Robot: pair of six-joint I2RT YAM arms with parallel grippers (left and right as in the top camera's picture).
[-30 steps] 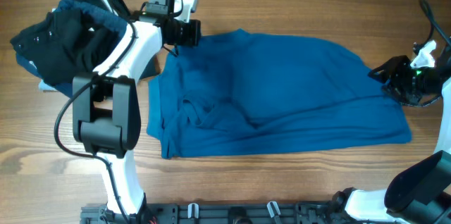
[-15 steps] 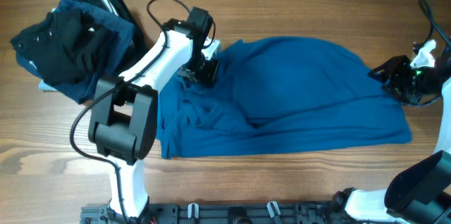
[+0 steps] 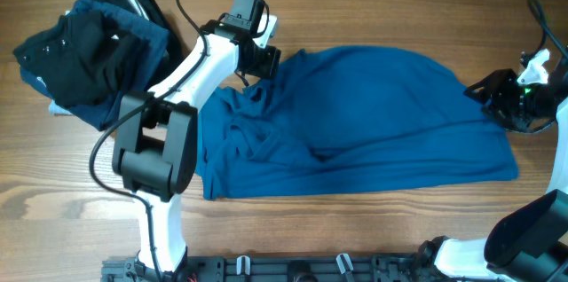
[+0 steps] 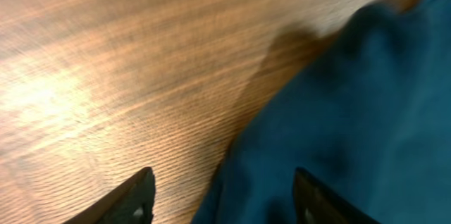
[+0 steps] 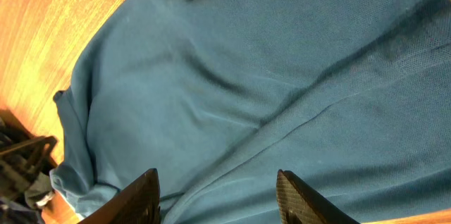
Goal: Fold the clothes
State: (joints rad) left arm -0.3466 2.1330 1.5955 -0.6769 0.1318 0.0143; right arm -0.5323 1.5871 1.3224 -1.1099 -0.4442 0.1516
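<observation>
Overhead, near edge: bare desk (image 3: pixel 355 229), then the long near edge of the blue shirt (image 3: pixel 373 122) running left to right.
Shirt: lies spread across the middle of the desk, smooth on the right, bunched into wrinkles at its left end.
Your right tool (image 5: pixel 218 196): fingers spread, nothing pinched, hanging over the shirt's right end.
Your left tool (image 4: pixel 222 197): fingers spread and empty at the shirt's far left corner, with cloth edge and bare wood both under it.
Far left: dark clothes pile (image 3: pixel 84 51), heaped near the shirt's left end, beside your left arm.
</observation>
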